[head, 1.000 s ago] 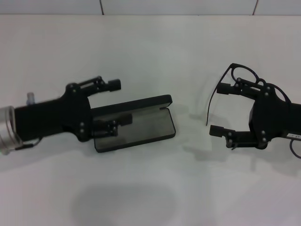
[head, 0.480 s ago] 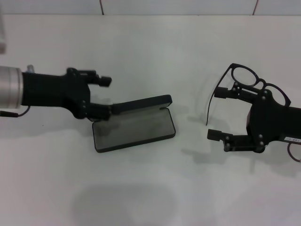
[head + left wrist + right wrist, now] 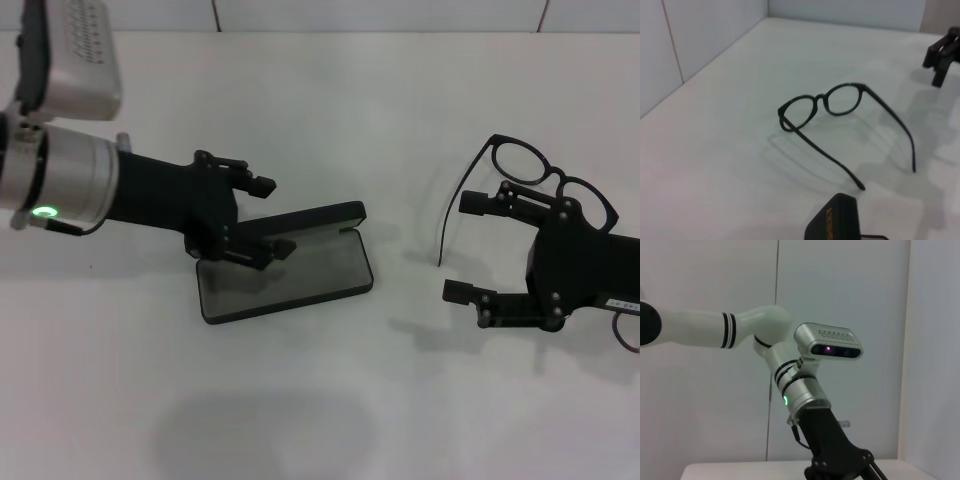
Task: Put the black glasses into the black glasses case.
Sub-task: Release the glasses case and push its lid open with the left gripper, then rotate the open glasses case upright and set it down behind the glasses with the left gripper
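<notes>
I see my left gripper (image 3: pixel 268 215), jaws spread, has shifted over the open black glasses case (image 3: pixel 285 262) mid-worktop, while my spread right gripper (image 3: pixel 468 246) is still at the black glasses (image 3: pixel 540 170) lying unheld toward the right edge.

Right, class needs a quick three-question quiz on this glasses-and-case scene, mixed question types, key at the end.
1. True or false: the black glasses already lie inside the black glasses case.
2. Which gripper is at the case: left gripper or right gripper?
3. Fill in: the case lid is ____.

Key: 1 false, they rest on the table by the right gripper; 2 left; 3 open.
</notes>
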Robot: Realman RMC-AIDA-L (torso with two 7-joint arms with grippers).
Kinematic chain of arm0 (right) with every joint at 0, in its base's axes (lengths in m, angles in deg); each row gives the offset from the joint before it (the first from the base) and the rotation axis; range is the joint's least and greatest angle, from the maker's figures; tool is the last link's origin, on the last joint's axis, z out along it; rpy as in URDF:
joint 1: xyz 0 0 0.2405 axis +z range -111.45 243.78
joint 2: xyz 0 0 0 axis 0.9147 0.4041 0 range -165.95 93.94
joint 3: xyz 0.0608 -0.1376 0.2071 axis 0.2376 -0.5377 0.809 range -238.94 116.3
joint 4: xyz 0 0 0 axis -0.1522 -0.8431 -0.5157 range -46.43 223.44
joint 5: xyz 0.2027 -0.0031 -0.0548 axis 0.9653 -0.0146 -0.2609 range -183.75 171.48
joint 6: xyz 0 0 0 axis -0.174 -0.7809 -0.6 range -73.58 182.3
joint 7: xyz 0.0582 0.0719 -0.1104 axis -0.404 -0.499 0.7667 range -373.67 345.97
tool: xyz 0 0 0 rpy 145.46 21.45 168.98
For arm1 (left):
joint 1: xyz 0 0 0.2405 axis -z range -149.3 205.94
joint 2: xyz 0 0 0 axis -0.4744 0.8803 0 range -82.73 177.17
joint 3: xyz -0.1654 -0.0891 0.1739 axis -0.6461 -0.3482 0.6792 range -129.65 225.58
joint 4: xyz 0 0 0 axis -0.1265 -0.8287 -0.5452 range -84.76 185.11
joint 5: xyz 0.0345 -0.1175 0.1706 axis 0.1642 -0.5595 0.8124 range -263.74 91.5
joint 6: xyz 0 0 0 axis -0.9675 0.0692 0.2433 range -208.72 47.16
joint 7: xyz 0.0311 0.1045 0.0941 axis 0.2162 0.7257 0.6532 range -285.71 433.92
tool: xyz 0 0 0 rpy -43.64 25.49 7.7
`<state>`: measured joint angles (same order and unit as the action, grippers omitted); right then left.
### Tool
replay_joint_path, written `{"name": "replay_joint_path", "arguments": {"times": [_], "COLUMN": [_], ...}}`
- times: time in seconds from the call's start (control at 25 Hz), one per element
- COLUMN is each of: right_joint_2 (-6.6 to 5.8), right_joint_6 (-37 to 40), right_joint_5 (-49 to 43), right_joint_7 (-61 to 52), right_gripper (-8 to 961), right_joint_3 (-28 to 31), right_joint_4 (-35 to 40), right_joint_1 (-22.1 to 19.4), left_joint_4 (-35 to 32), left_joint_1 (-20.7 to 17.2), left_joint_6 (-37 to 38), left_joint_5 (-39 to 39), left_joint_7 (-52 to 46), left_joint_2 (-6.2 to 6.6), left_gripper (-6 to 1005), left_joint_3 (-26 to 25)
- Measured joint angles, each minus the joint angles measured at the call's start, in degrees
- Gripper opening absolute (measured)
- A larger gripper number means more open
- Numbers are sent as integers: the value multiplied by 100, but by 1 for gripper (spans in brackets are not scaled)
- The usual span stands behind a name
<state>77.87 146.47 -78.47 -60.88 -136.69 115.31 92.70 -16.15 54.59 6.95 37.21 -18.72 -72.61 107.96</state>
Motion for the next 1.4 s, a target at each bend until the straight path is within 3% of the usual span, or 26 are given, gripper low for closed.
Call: {"name": "replay_joint_path", "arguments": {"times": [0.28, 0.88, 1.08, 1.4], "right_joint_2": [12, 30, 34, 59], "right_joint_6": [-1, -121, -151, -152], "right_joint_5": [0, 16, 17, 7], "right_joint_7": [13, 88, 89, 90], "right_gripper": [884, 885, 885, 884], "right_joint_3": [6, 6, 6, 5], "right_joint_4": [-1, 18, 46, 32], "right_joint_1": [-9, 38, 40, 33], "left_joint_4": [-36, -22, -28, -48], "left_joint_1": [58, 72, 72, 84], "left_joint_6": [-722, -947, -1005, -1118], "left_joint_5": [306, 628, 570, 442], "left_joint_7": [-199, -259, -223, -147], "left_joint_2": [-1, -5, -10, -4], "left_gripper": [723, 631, 401, 197], "left_joint_3": [804, 1115, 1177, 1182]}}
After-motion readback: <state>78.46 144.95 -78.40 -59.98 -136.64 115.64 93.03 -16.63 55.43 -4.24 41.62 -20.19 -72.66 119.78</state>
